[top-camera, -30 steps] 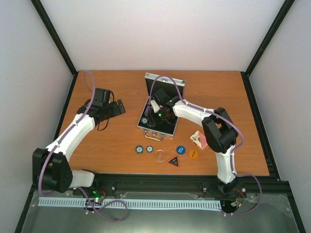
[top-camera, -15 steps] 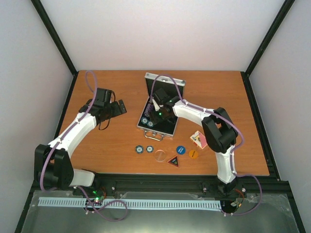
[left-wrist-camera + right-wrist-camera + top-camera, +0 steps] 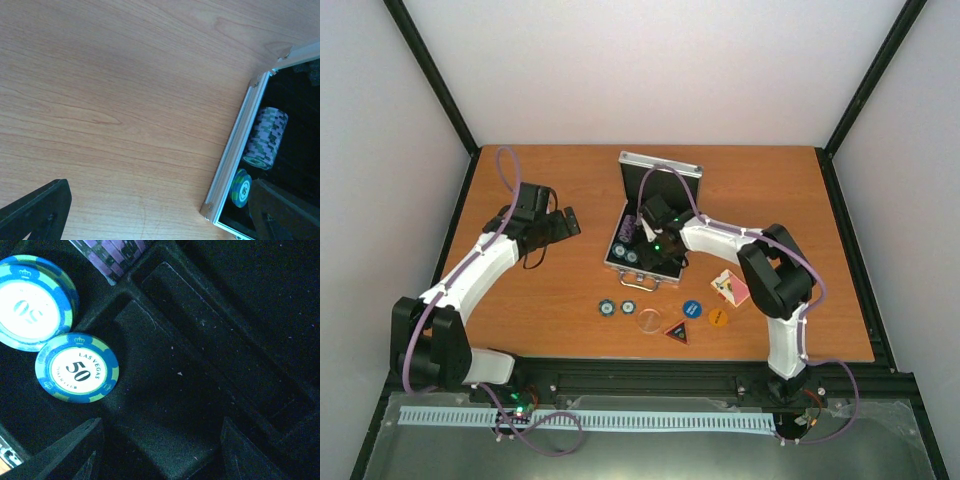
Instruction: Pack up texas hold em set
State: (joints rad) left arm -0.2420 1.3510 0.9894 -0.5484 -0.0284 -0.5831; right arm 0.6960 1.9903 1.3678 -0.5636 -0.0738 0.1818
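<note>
The silver case (image 3: 638, 264) lies open mid-table, its lid (image 3: 661, 170) standing up at the back. My right gripper (image 3: 648, 232) hangs low inside it, open, with only black lining (image 3: 170, 390) between its fingers (image 3: 70, 452). A few blue "50" chips (image 3: 77, 368) lie just left of that gripper, beside a purple chip stack (image 3: 112, 252). My left gripper (image 3: 566, 222) is open over bare wood left of the case, fingers (image 3: 35, 210) wide apart. In its view the case rim (image 3: 235, 150), a purple stack (image 3: 266, 137) and a blue chip (image 3: 241, 187) show.
On the table in front of the case lie two chips (image 3: 617, 308), a clear round disc (image 3: 649, 320), a triangular button (image 3: 677, 332), a blue round button (image 3: 692, 309) and an orange one (image 3: 718, 316). The red-backed card deck (image 3: 730, 288) lies by the right arm.
My right gripper has shifted a little toward the near right inside the case. The left arm has barely moved.
</note>
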